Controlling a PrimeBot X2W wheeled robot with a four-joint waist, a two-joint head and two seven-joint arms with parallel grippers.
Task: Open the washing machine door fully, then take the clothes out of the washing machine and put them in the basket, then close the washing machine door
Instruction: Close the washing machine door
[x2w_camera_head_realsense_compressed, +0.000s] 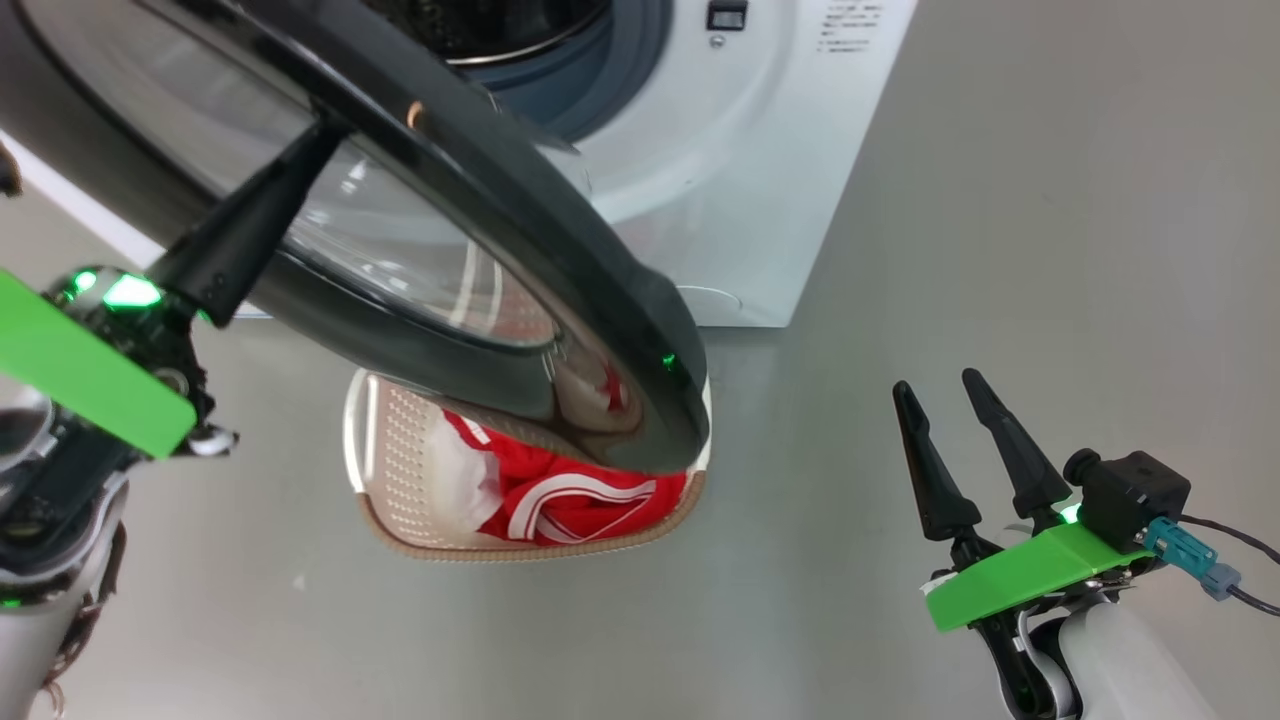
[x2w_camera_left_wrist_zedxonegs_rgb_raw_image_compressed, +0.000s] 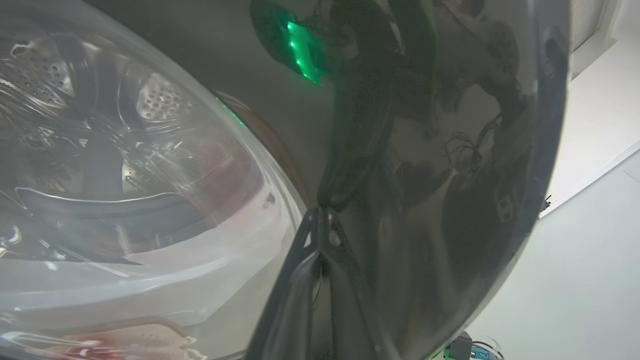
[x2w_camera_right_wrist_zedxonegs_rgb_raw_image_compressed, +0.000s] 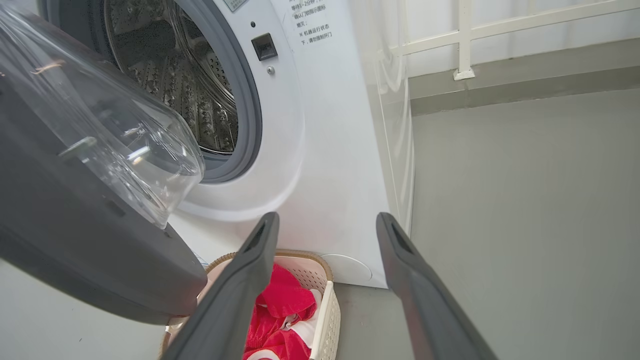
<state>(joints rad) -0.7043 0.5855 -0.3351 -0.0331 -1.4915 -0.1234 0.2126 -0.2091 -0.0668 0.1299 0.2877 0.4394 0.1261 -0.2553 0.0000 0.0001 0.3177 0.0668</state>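
As seen from the head, logged washing machine door (x2w_camera_head_realsense_compressed: 560, 250) swung out from the washing machine (x2w_camera_head_realsense_compressed: 720, 180), glossy black rim crossing over the basket (x2w_camera_head_realsense_compressed: 400, 470) and hiding its far end. Noted left claw (x2w_camera_head_realsense_compressed: 315, 135) pinched fully closed, gripping nothing, tips set on the black rim just beside the glass (left wrist view: left claw (x2w_camera_left_wrist_zedxonegs_rgb_raw_image_compressed: 322, 215) meeting its own reflection in the gloss, so touching). Noted right claw (x2w_camera_head_realsense_compressed: 935, 385) spread wide, holding nothing, well above the floor (x2w_camera_head_realsense_compressed: 1000, 250), well apart from door and basket, to the right of both. Checked in right wrist view: dark fingers (x2w_camera_right_wrist_zedxonegs_rgb_raw_image_compressed: 245, 280) far apart, basket (x2w_camera_right_wrist_zedxonegs_rgb_raw_image_compressed: 327, 310) low between them and partly behind one, standing on the floor right at the foot of the machine front. Found clothes (x2w_camera_head_realsense_compressed: 580, 500) lying inside the basket, red with white stripe trim, bare perforated wall showing at its left end. Saw perforated steel drum (x2w_camera_right_wrist_zedxonegs_rgb_raw_image_compressed: 200, 100) through the open mouth, grey rubber ring around it, one side hidden behind the door's clear bowl.
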